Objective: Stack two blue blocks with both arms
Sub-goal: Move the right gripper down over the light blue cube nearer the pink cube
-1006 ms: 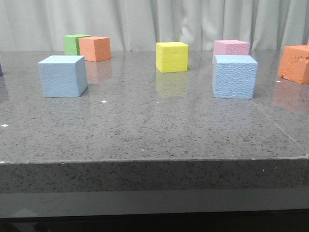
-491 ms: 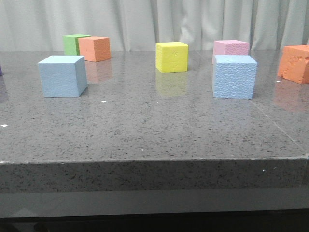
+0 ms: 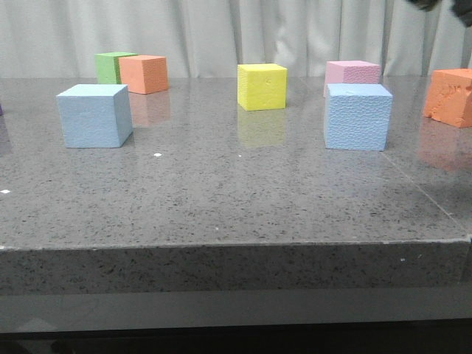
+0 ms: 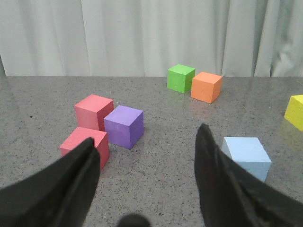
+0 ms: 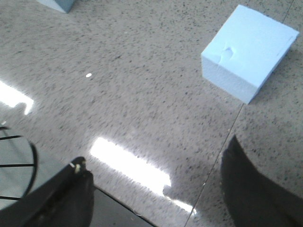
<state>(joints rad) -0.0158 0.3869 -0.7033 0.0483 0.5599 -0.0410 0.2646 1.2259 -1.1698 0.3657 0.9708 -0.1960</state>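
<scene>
Jaws are standing spread and empty on both arms: left gripper point(image 4: 147, 182), right gripper point(image 5: 156, 189). Approach is beginning, I judge. Smooth blue block point(image 3: 96, 116) is sitting left, pebbly blue block point(image 3: 358, 116) right, well apart; a dark shape at the frame's top is perhaps the right arm. Next: closing on a block squarely.

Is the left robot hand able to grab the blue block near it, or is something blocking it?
Probably yes. The left gripper is open, and the smooth blue block sits on bare table with nothing between them.
</scene>
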